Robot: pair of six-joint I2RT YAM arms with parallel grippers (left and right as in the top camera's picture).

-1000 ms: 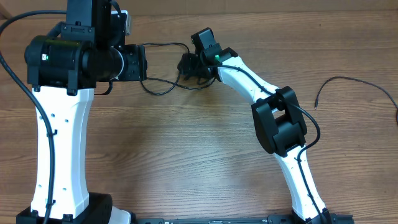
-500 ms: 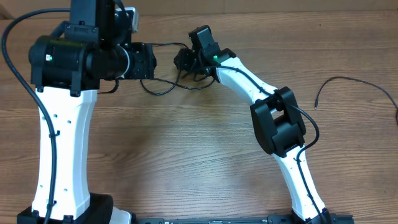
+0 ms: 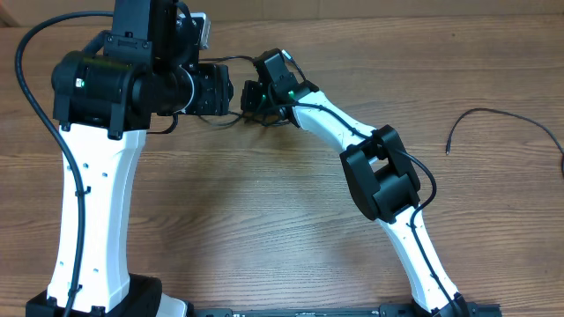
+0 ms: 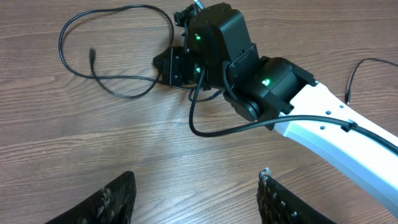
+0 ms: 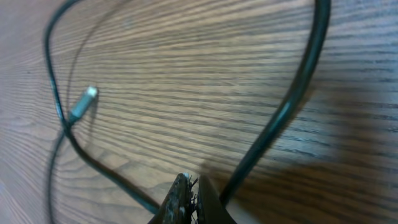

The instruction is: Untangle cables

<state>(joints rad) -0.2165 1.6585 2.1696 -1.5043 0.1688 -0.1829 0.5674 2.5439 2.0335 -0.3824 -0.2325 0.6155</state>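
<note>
A thin black cable (image 4: 118,93) lies in a loop on the wooden table toward the far side, its metal-tipped plug (image 4: 92,53) resting inside the loop. My right gripper (image 3: 251,95) sits at the loop's right end. In the right wrist view its fingertips (image 5: 191,180) are pressed together, and the cable (image 5: 292,99) runs in to them from both sides, with the plug (image 5: 84,101) to the left. My left gripper (image 4: 199,190) hovers open above bare wood just left of the right gripper, nothing between its fingers.
A second thin black cable (image 3: 507,113) curves alone at the far right of the table, one end (image 3: 448,150) pointing down. The white right arm (image 4: 323,118) stretches diagonally across the table under the left wrist. The left arm (image 3: 97,202) stands along the left side.
The right gripper has slid left and closed its jaws at the cable loop. The left arm has swung right, and now covers part of the loop in the overhead view.
</note>
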